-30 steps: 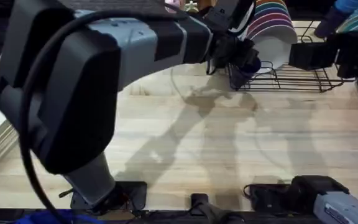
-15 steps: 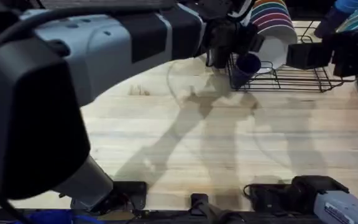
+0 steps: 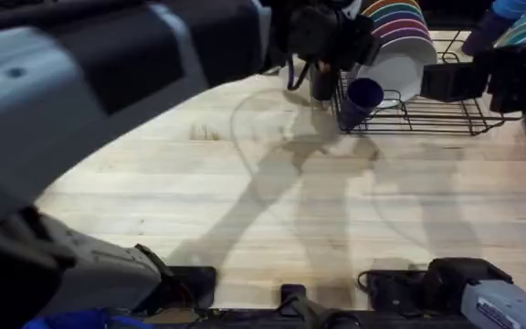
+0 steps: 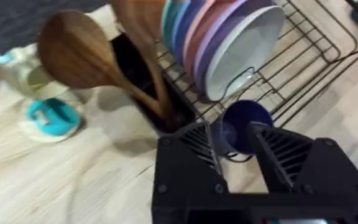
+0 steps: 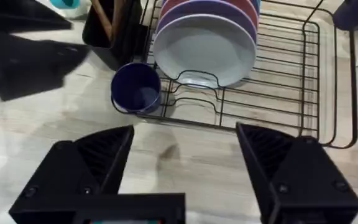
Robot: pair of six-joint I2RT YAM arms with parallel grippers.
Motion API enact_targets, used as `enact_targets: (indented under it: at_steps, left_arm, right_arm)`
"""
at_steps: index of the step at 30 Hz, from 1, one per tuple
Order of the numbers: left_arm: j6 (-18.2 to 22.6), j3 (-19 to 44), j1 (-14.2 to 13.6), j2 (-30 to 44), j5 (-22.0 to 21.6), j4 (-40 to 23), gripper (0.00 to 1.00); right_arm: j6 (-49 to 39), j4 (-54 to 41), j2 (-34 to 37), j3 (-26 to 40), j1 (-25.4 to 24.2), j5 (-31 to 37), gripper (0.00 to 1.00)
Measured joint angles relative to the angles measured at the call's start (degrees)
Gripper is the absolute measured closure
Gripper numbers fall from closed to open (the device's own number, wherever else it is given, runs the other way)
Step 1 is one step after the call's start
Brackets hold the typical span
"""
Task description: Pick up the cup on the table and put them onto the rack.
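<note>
table (image 3: 336,210): left hand (image 4: 236,138) open above cup (image 4: 244,124).

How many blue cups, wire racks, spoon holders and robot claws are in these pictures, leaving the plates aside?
Blue cups: at least 2
Wire rack: 1
Spoon holder: 1
Robot claws: 2, the left gripper and the right gripper
Total: at least 6
</note>
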Motion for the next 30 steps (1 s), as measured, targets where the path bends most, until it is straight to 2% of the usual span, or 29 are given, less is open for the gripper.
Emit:
enact_targets:
  at_steps: [2, 5, 9, 11, 12, 30]
  left_arm:
    - [0.5, 0.0, 0.3, -1.8, -1.2, -1.5, 0.566]
    - [0.9, 0.0, 1.4, -4.6, -2.5, -3.4, 0.417]
    - [1.2, 0.0, 4.4, -9.0, -3.5, -6.4, 0.238]
    - [1.3, 0.0, 6.4, -11.1, -3.8, -8.6, 0.074]
    - [1.3, 0.0, 7.2, -12.0, -4.0, -9.6, 0.03]
    - [1.4, 0.0, 25.8, -21.4, -6.2, -32.3, 0.009]
  right_arm:
    - [0.0, 0.0, 0.0, 0.0, 0.0, 0.0, 0.008]
    - [0.0, 0.0, 0.0, 0.0, 0.0, 0.0, 0.008]
    - [0.0, 0.0, 0.0, 0.0, 0.0, 0.0, 0.008]
    - [0.0, 0.0, 0.0, 0.0, 0.0, 0.0, 0.008]
    - [0.0, 0.0, 0.0, 0.0, 0.0, 0.0, 0.008]
    - [0.0, 0.4, 0.0, 0.0, 0.0, 0.0, 0.008]
